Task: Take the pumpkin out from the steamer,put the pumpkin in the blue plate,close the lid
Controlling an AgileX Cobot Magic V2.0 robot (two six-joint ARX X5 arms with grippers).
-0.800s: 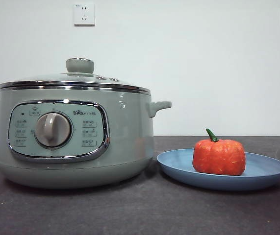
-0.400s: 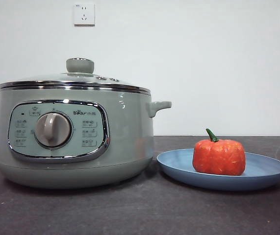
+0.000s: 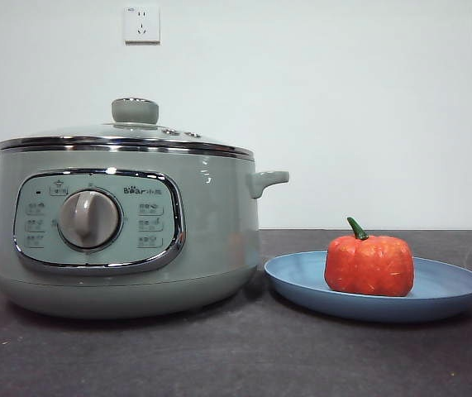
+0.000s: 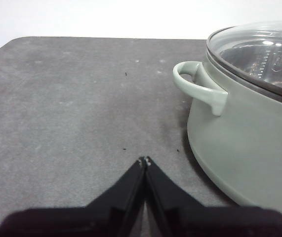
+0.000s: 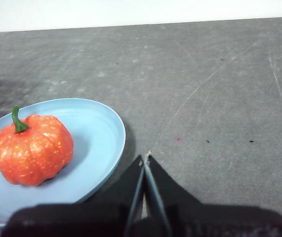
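The sage-green steamer [image 3: 128,240] stands at the left of the table with the glass lid [image 3: 128,132] seated on its chrome rim. To its right, the orange-red pumpkin [image 3: 369,263] sits in the blue plate [image 3: 450,291]. Neither arm shows in the front view. My left gripper [image 4: 144,161] is shut and empty over the bare table, beside the steamer [image 4: 244,123] and its side handle. My right gripper [image 5: 144,159] is shut and empty, just off the rim of the blue plate [image 5: 99,128] that holds the pumpkin [image 5: 32,148].
A dark grey table mat [image 3: 236,356] carries everything. A white wall with two power sockets [image 3: 141,23] rises behind the table. Open mat lies on the far side of each gripper, away from pot and plate.
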